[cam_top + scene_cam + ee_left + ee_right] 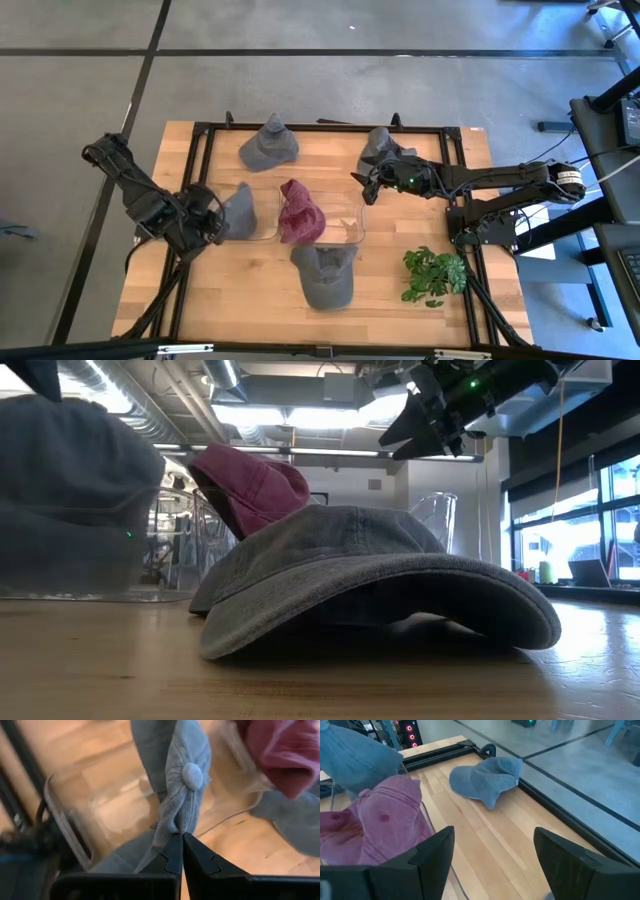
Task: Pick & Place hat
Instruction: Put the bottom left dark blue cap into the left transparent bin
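At the hat station, my left gripper [181, 837] is pinched tight on the crown of a grey hat [182, 785], holding it bunched and lifted at the near edge of the clear bin [350, 232]. The fabric hangs straight out from the fingertips, with the hat's button just beyond them. A maroon hat [300, 212] already lies in the bin, just past the held hat.

My right gripper [492, 855] hovers with its fingers spread wide and empty above the bin's far side, the maroon hat just beside and below it. Three more grey hats lie loose on the table [230, 300]: one [487, 777] ahead of the right gripper, near the frame rail [560, 795].

I judge this the carry step: the hat is gripped and ready to place. Next I need to move the left gripper over the bin's wall and open the fingers above it, clear of the right arm.
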`<state>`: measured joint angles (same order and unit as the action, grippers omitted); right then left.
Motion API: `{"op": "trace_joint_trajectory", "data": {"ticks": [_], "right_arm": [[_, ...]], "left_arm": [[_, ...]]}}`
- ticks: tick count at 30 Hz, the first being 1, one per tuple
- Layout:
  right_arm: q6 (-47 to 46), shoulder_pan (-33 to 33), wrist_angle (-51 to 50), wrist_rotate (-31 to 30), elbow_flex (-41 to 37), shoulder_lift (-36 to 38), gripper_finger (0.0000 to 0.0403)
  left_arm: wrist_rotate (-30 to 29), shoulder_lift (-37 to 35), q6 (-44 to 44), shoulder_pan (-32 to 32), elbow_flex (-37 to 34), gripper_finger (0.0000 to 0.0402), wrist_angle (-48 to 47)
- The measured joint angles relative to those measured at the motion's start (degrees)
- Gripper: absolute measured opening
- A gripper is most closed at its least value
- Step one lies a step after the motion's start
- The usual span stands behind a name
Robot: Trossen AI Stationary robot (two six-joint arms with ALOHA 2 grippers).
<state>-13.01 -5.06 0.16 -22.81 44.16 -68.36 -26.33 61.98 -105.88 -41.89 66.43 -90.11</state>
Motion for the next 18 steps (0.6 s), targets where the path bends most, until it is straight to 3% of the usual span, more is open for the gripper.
{"op": "trace_joint_trajectory", "data": {"ticks": [7, 15, 18], "right_arm": [[2.88, 0.0, -0.32, -0.01, 0.0, 0.0, 0.0273], [6.3, -0.01, -0.49, -0.01, -0.01, 0.0, 0.0273], [6.15, -0.02, -1.21, 0.02, -0.02, 0.0, 0.0273]], "left_arm": [[9.71, 2.18, -12.08, 0.02, -2.68, 0.0002, 0.06], [11.74, 3.42, -18.37, 0.0, -2.84, 0.0003, 0.08], [16.03, 3.4, -20.84, 0.0, -2.84, 0.0003, 0.09]]}}
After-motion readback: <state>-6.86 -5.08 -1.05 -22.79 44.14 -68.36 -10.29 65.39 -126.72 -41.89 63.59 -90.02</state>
